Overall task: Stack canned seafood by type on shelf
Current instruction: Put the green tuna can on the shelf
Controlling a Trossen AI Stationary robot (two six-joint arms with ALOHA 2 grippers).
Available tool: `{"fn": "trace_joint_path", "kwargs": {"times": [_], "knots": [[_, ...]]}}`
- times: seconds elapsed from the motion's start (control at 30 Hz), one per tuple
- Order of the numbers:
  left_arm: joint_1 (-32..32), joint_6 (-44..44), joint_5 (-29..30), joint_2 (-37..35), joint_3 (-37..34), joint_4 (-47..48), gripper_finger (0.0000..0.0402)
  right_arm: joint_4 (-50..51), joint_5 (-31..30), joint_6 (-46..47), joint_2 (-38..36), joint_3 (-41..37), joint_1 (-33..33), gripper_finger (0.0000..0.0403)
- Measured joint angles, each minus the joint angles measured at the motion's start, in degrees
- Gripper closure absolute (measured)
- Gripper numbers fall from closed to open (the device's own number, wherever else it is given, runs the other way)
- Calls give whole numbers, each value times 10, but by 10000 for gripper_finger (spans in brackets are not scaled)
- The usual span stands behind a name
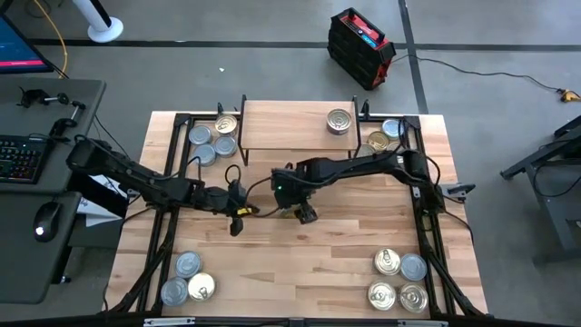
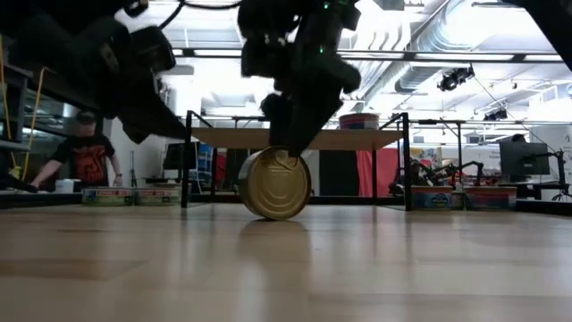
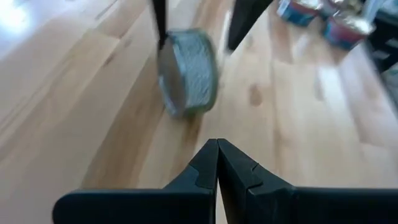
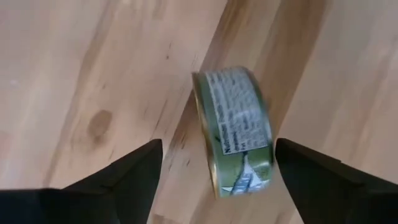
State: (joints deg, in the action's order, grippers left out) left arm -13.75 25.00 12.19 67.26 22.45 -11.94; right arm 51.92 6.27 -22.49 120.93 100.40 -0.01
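Tins [image 1: 396,278] lay in two clusters along the bottom of the high view: four at the lower right and three [image 1: 187,281] at the lower left of the tabletop [image 1: 300,263]. At mid-frame the right pincer [image 1: 307,213] stood with its fingers spread wide, gripping nothing. Directly beneath it, in the low view, a gold-lidded tin [image 2: 273,183] stood on its edge on the tabletop, its flat gold face toward the camera and its top just under the dark fingers; whether they touched it could not be told. The right wrist view showed this tin's printed side between the two parted fingers, with a clear gap on the left side only. Just left of it in the high view, the left pincer [image 1: 238,209] was closed tight and empty, its tips pointing toward the same tin. Farther up the frame stood the shelf [image 1: 286,127], carrying a single tin [image 1: 339,120] near its right end. Several silver-lidded tins [image 1: 213,141] crowded the tabletop by its left end, and three more [image 1: 385,134] sat by its right end.
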Motion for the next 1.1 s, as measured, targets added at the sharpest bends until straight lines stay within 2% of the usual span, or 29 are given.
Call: {"fn": "trace_joint_path", "kwargs": {"times": [0.13,0.23,0.3,0.47,0.5,0.67,0.73,0.93,1.03,1.1], "knots": [[-11,3,0,-21,10,3,401,-18,-1,-14,19,0,0,100],[-12,-2,0,-50,20,8,401,-32,-2,-20,24,-1,2,120],[-13,-15,5,-75,28,17,401,-53,-6,-20,23,-1,4,152],[-13,-65,28,-163,63,78,401,-69,-9,11,23,0,8,281],[-13,-77,36,-183,73,101,401,-63,1,25,23,0,8,292],[-13,-142,85,-268,132,194,401,17,79,141,-14,0,8,292],[-13,-166,108,-292,147,212,401,50,81,170,-45,0,15,292],[-13,-196,137,-341,153,227,401,102,-7,252,-138,-3,27,292],[-13,-191,139,-350,153,240,401,90,-65,324,-208,-50,15,292],[-13,-191,138,-351,153,250,401,57,-106,393,-262,-108,8,292]]}}
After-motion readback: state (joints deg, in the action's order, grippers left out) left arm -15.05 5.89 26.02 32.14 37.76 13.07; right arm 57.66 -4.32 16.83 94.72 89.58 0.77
